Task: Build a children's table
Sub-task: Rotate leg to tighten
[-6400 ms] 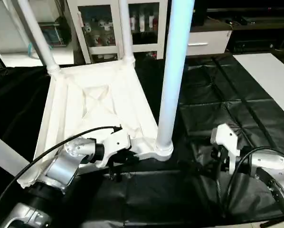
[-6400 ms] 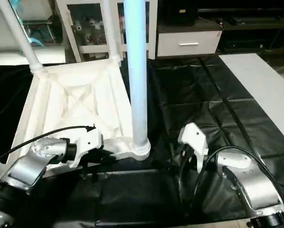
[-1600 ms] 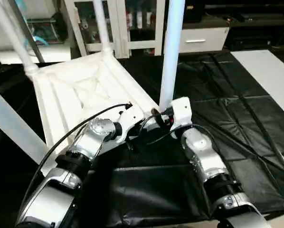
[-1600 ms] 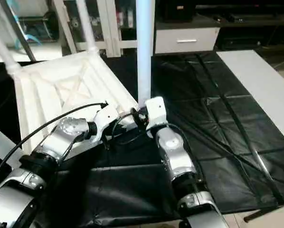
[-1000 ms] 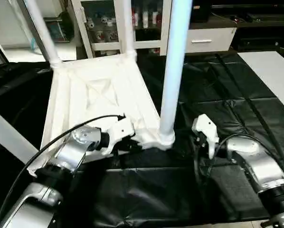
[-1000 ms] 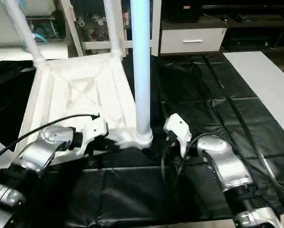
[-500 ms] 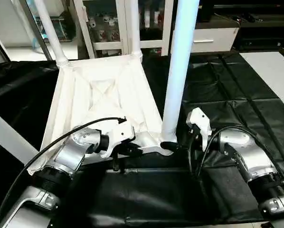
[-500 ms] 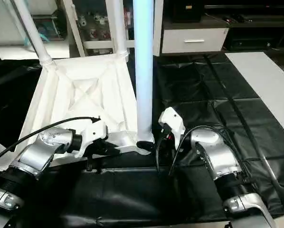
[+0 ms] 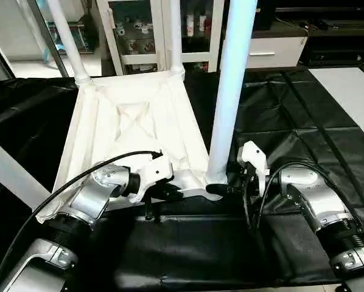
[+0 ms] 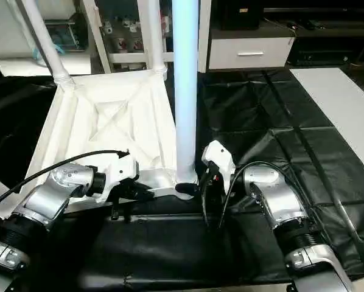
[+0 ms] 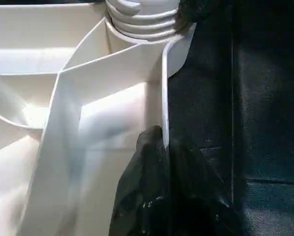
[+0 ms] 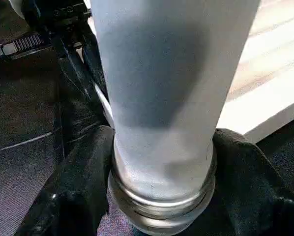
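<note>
The children's table top (image 9: 133, 121) lies upside down on the black cover, ribbed side up. Legs stand in its two far sockets (image 9: 66, 42) (image 9: 175, 36), and a thick leg (image 9: 231, 91) stands in the near right socket. Another leg (image 9: 11, 176) slants past the left edge. My left gripper (image 9: 170, 193) is shut on the top's thin near rim (image 11: 164, 88), with a finger on either side. My right gripper (image 12: 161, 162) clasps the flared base of the near right leg (image 12: 161, 98), and both its fingers (image 12: 83, 187) press against it.
The black cover (image 9: 291, 109) spreads to the right of the table top. A white board (image 9: 352, 91) lies at the far right. Behind stand a glass-door cabinet (image 9: 139, 30) and a drawer unit (image 9: 273, 55). A black cable (image 9: 78, 176) arcs over my left forearm.
My right gripper has moved in from the right to the near right leg's base, and its fingers have closed around it. My left gripper has stayed on the rim.
</note>
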### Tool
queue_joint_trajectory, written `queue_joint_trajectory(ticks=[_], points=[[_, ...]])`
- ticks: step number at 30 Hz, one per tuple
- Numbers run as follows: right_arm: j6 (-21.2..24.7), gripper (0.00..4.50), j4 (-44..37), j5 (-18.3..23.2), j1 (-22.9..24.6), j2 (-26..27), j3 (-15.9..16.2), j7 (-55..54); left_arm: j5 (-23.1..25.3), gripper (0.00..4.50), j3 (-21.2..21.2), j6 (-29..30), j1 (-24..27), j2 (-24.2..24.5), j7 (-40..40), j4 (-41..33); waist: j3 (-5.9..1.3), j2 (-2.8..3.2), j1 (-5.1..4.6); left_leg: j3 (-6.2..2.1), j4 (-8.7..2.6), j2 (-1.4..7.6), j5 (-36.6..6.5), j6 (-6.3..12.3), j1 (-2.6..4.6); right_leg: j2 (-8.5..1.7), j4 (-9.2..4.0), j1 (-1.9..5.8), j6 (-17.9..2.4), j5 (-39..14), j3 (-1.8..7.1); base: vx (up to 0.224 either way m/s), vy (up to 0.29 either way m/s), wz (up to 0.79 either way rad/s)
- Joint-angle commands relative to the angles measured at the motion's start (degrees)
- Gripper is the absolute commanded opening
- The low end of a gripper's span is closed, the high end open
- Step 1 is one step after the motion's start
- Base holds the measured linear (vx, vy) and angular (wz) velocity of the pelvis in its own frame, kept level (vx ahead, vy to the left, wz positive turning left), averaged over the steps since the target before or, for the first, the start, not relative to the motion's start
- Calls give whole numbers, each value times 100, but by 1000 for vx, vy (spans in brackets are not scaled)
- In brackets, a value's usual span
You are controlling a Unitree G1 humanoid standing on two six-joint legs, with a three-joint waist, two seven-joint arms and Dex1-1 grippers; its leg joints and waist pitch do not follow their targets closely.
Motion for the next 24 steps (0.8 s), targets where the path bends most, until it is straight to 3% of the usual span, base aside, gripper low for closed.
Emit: queue_joint_trajectory(ticks=[1,5,6,7,8,9,10,13,15,17,18,20,22,23,24], points=[[-69,276,87,-27,-130,55,-46,-47,91,0,-251,91,128,12,-141,116,-384,-77,6,-216,-407,525,-352,740,122,-373,-238,262,-1662,-34,186,0,0,0],[-157,271,168,-39,-129,184,-172,-345,86,0,-224,95,113,3,-96,159,-365,-82,-11,-221,-428,525,-556,643,121,-367,-261,253,-1641,-299,189,0,0,0],[-342,271,350,-105,-173,412,-406,-1081,77,0,-172,134,91,-53,18,218,-362,-85,-20,-217,-431,524,-605,618,122,-370,-270,249,-1634,-352,194,0,0,0],[-371,270,437,-113,-196,523,-525,-1432,73,0,-155,147,74,-83,60,254,-358,-78,-42,-213,-431,521,-641,580,116,-382,-273,229,-1632,-399,209,0,0,0],[-392,270,520,-117,-218,624,-635,-1742,71,0,-141,157,59,-110,94,286,-339,-75,-117,-245,-473,505,-922,372,96,-385,-312,249,-1567,-770,205,0,0,0],[-426,269,571,-98,-213,735,-746,-2029,75,0,-124,148,25,-161,162,353,-342,-97,-153,-251,-481,508,-991,311,101,-380,-322,251,-1530,-855,199,0,0,0],[-499,269,600,-94,-182,883,-865,-2396,107,0,-106,101,-43,-239,288,481,-334,-79,-195,-244,-488,501,-1158,227,126,-370,-349,217,-1489,-1023,208,0,0,0],[-647,269,687,-140,-134,1212,-1113,-3320,145,0,-67,48,-193,-415,525,716,-338,-69,-255,-243,-498,500,-1199,113,126,-354,-358,208,-1448,-977,218,0,0,0],[-684,269,814,-165,-149,1421,-1284,-3960,162,0,-33,54,-298,-547,703,872,-354,-69,-284,-249,-494,489,-1158,133,116,-364,-342,223,-1470,-803,215,0,0,0],[-840,268,1067,-456,-211,1652,-1310,-4892,220,0,37,49,-503,-777,1072,1168,-349,-106,-276,-237,-487,491,-1070,193,108,-371,-344,212,-1499,-709,216,0,0,0],[-874,268,1120,-520,-227,1696,-1309,-5072,231,0,58,46,-544,-824,1152,1226,-350,-85,-275,-236,-486,477,-1088,168,128,-371,-358,206,-1485,-793,219,0,0,0],[-990,268,1353,-991,-335,1868,-1234,-6264,265,0,168,14,-757,-1019,1516,1481,-352,-158,-281,-228,-492,472,-1012,125,123,-359,-356,195,-1460,-828,215,0,0,0],[-1048,267,1484,-1149,-406,2023,-1205,-6796,294,0,219,-20,-866,-1098,1697,1616,-361,-122,-252,-232,-475,469,-925,210,110,-387,-342,225,-1464,-702,220,0,0,0],[-1100,267,1531,-1248,-440,2120,-1155,-6983,302,0,246,-34,-906,-1129,1754,1661,-364,-190,-256,-222,-472,473,-850,261,101,-384,-340,221,-1461,-641,220,0,0,0],[-1140,267,1533,-1322,-454,2171,-1100,-7041,296,0,266,-38,-913,-1140,1779,1665,-371,-144,-231,-222,-460,469,-660,360,105,-388,-317,219,-1482,-485,217,0,0,0]])
